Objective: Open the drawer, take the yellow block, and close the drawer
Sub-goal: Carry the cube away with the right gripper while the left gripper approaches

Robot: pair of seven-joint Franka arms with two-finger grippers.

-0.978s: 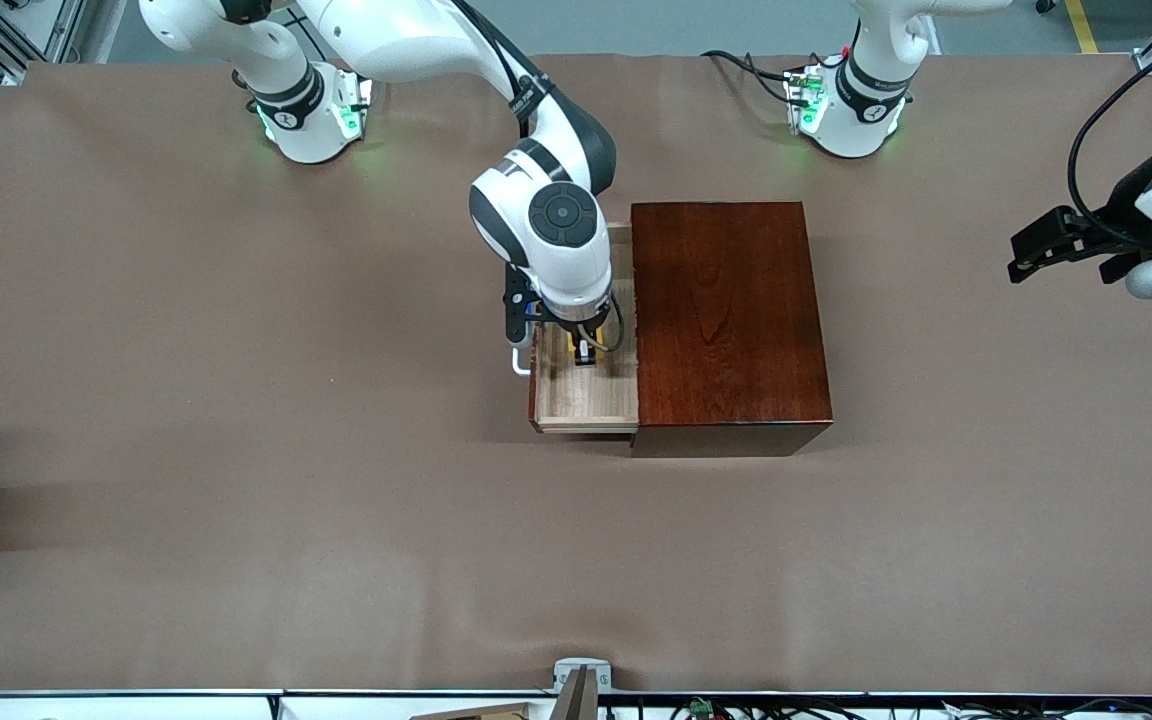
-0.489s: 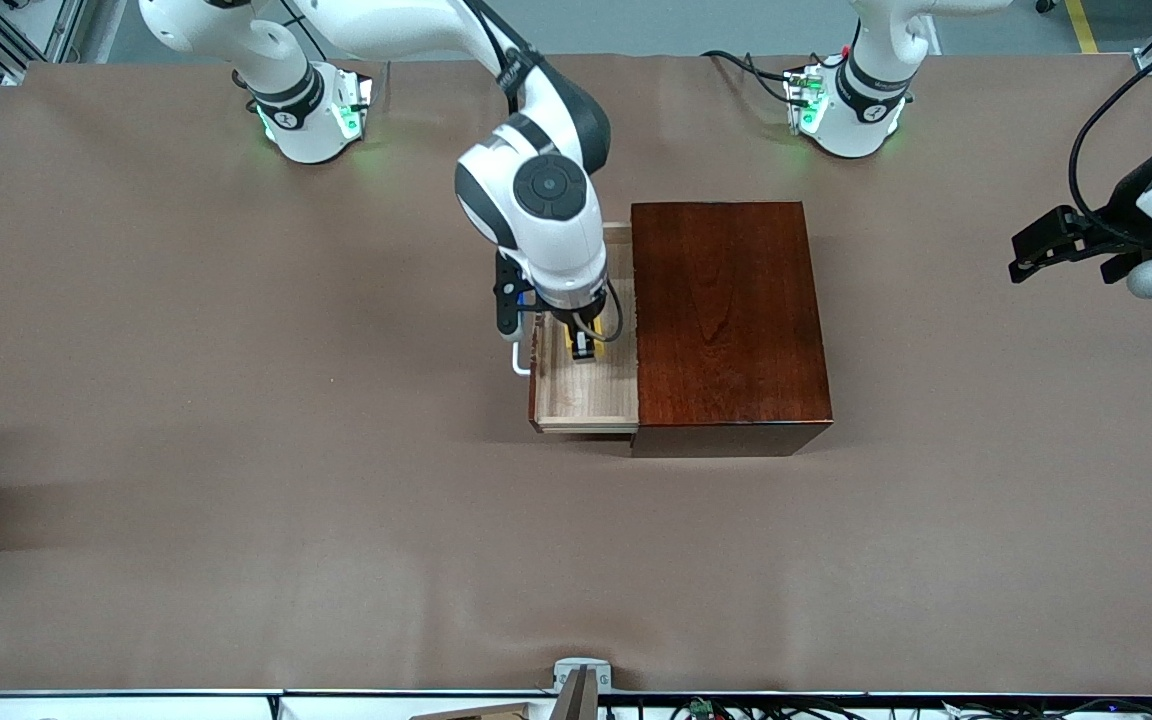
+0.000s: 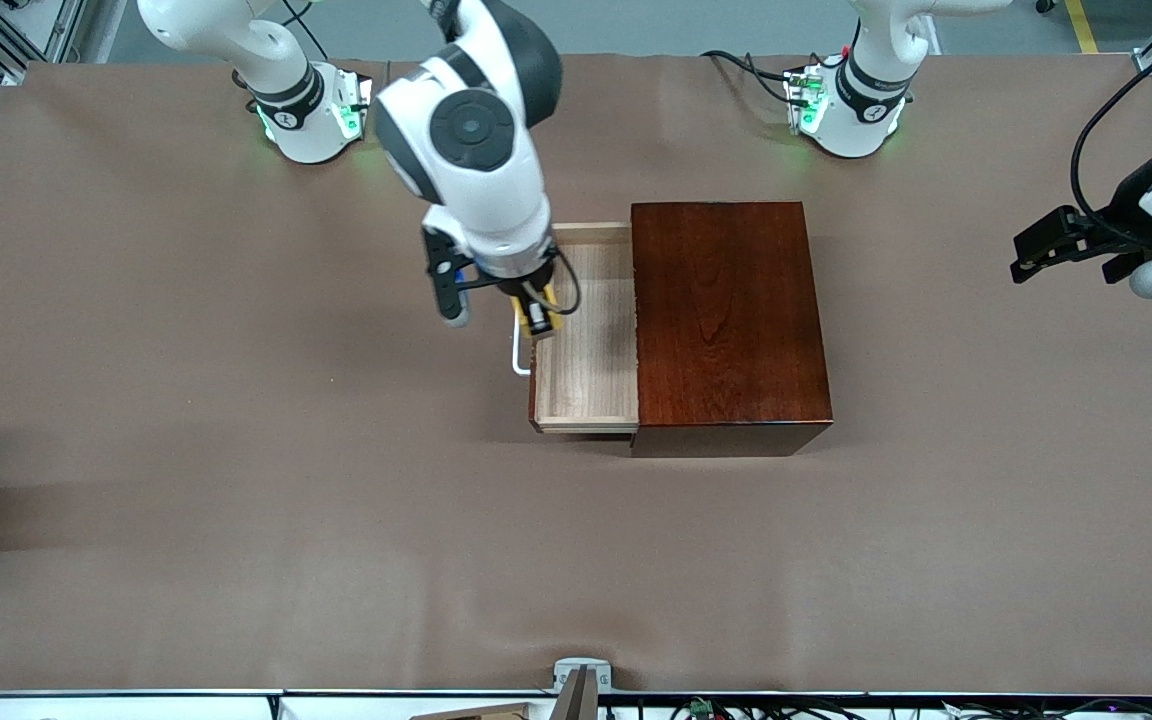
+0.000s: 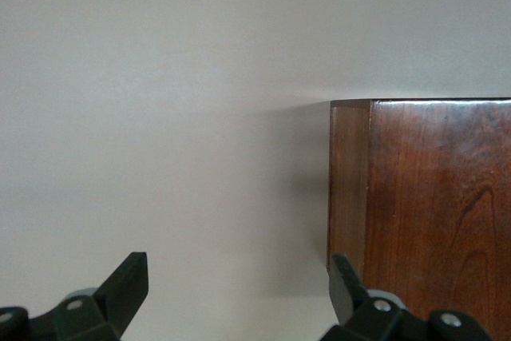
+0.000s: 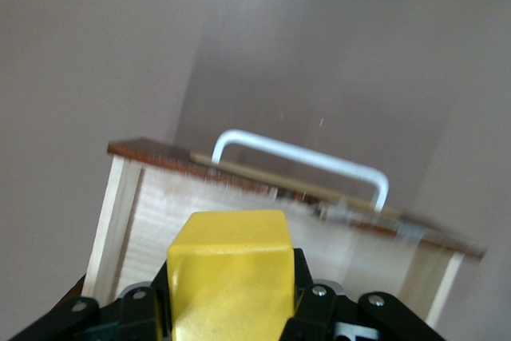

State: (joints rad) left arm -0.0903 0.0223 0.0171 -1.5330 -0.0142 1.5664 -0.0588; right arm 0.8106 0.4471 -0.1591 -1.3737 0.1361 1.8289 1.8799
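Observation:
The reddish-brown wooden box stands mid-table with its drawer pulled out toward the right arm's end, showing a bare pale tray and a white bar handle. My right gripper hangs in the air over the drawer's front edge, shut on the yellow block. In the right wrist view the yellow block fills the space between the black fingers, with the drawer and handle below. My left gripper waits open over the left arm's end of the table; its wrist view shows the box.
Brown table covering spreads wide around the box. The two arm bases stand along the table's farthest edge. A small metal fixture sits at the nearest edge.
My right gripper has risen out of the drawer with the yellow block and shifted toward the drawer's front and handle. The left arm has not moved.

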